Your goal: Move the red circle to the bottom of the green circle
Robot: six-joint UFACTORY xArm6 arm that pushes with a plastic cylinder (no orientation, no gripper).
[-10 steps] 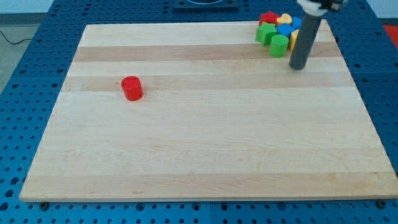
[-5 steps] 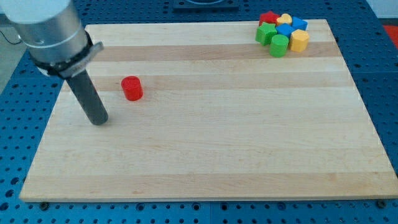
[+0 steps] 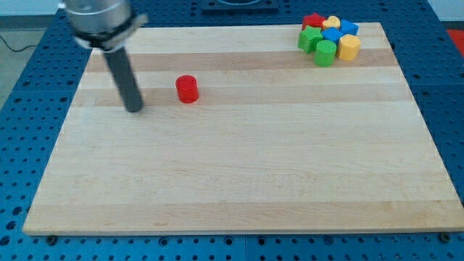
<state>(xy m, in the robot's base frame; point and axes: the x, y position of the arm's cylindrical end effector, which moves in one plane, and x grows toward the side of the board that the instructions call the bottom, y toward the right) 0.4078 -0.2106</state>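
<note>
The red circle (image 3: 187, 88) is a short red cylinder standing on the wooden board (image 3: 239, 167) at the upper left. The green circle (image 3: 325, 52) is a green cylinder at the lower edge of a tight cluster of blocks in the top right corner. My tip (image 3: 135, 109) rests on the board to the left of the red circle, a short gap away and slightly lower in the view. The rod rises up and to the left from it.
The cluster holds a red block (image 3: 312, 20), a yellow block (image 3: 332, 22), a blue block (image 3: 341, 30), a green block (image 3: 309, 38) and a yellow cylinder (image 3: 349, 47). The board sits on a blue perforated table (image 3: 29, 94).
The red circle has slid right and slightly up. My tip crossed from beside the cluster to the far left, then moved right and up to its place left of the red circle.
</note>
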